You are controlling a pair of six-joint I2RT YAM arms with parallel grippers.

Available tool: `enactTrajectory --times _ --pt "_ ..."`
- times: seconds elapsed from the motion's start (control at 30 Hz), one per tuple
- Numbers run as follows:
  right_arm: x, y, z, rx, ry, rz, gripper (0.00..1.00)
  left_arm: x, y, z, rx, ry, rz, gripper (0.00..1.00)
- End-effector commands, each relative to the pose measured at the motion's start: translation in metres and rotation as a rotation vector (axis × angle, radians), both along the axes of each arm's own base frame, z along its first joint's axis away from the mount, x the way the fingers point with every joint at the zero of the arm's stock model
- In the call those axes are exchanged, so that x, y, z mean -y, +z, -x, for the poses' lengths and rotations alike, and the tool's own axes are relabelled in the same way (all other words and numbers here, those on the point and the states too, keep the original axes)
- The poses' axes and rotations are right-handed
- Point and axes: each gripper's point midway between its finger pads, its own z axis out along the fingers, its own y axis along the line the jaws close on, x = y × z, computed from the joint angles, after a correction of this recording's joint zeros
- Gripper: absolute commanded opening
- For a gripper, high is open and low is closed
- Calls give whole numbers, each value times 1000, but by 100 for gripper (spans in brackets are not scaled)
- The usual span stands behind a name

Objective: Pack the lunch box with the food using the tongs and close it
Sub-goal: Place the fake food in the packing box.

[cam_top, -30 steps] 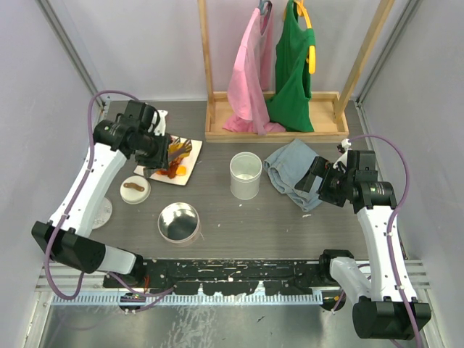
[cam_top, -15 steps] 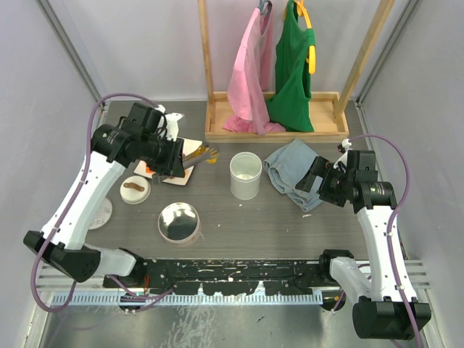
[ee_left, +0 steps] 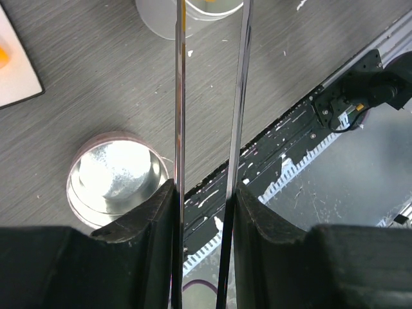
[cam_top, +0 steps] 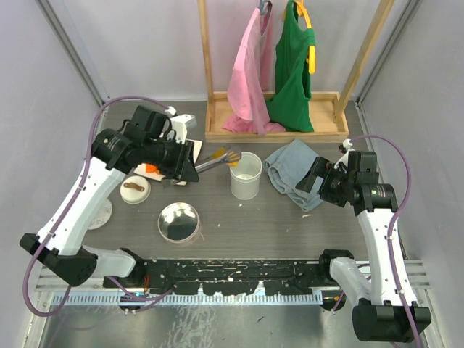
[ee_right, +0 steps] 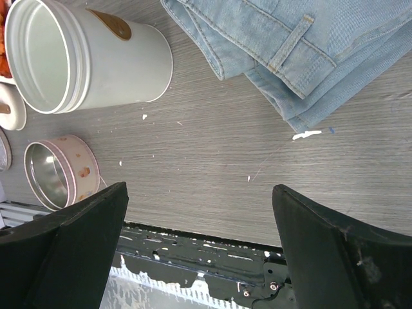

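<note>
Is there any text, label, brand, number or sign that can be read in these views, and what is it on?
No readable text in any view.
Brown oval patch on the white container: too small to tell whether it bears print.
Small orange marks on the round tin: they look like pictures, not letters.

The left arm [cam_top: 76, 199] rises from its base at the near edge, elbow high on the far left, wrist turned toward the centre. Its left gripper [ee_left: 203, 193] is clamped on the tongs [ee_left: 179, 96], the fingers [ee_left: 158, 206] pressing the two thin blades partly together. The right arm [cam_top: 382, 232] stands bent on the right side, the right gripper [ee_right: 199, 190] angled downward with jaws spread wide, gripping nothing.
</note>
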Motion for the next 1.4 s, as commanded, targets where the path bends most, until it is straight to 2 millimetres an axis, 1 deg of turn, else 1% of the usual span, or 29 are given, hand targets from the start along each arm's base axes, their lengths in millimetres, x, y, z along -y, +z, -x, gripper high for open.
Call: enactTrajectory --times 0.0,0.2,0.4,0.57,0.77,1.0,1.37 --pt "0 16 -6 77 13 16 99 23 20 -8 87 -27 58 25" --pt "0 16 -6 78 13 16 99 39 8 -10 87 -41 -1 25" --pt "0 16 -5 82 13 16 99 51 2 -22 116 -15 -30 25" --pt "0 15 -6 82 13 15 99 56 -5 -28 119 -2 -54 26" --pt "0 13 -7 81 13 15 99 58 -13 -29 111 -2 -78 26" --pt "0 14 -7 83 16 14 99 67 -22 -29 94 -21 -97 31" --pt "-1 13 -7 82 19 15 99 74 -25 -29 93 -38 -103 35"
